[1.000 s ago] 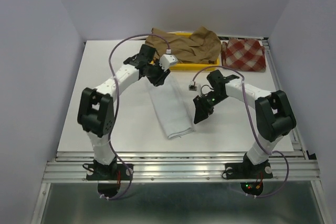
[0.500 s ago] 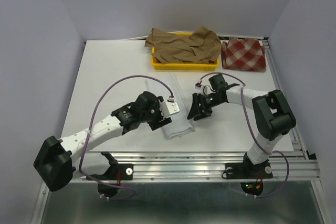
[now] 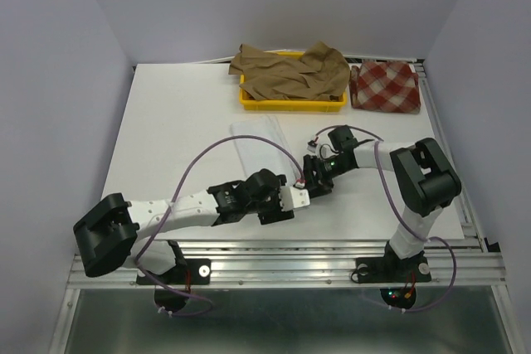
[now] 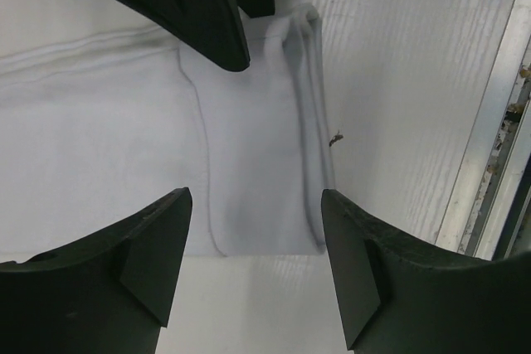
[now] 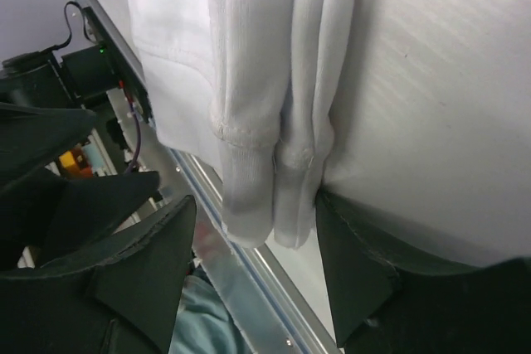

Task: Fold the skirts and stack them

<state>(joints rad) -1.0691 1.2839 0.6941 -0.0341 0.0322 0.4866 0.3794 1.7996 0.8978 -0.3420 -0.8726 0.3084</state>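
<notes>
1. White skirt (image 3: pixel 259 155) lies from above as a long narrow strip on the table (image 3: pixel 174 138), running from mid-table toward the near edge. The left gripper (image 3: pixel 292 199) and right gripper (image 3: pixel 314 178) crowd its near end. The tan skirt (image 3: pixel 290 72) is heaped in the tray (image 3: pixel 290 106) at the back, with the checked skirt (image 3: pixel 384 87) folded just right of it.

2. Left wrist: the left gripper (image 4: pixel 257 196) has its jaws apart, hanging over the white skirt's (image 4: pixel 99 138) near corner and holding nothing. The right gripper's fingers (image 4: pixel 207 14) sit at the opposite corner of the same end.

3. Right wrist: the right gripper (image 5: pixel 253 205) has its jaws apart astride the white skirt's (image 5: pixel 249 55) thick, layered edge, which is not pinched.

4. The step looks like folding this strip in half. To do it well:
   - Drop each gripper onto its own corner and catch every layer, not only the top one.
   - Lift both corners level and low.
   - Carry them together to the far end so the edges meet squarely.
   - Release both at once.
</notes>
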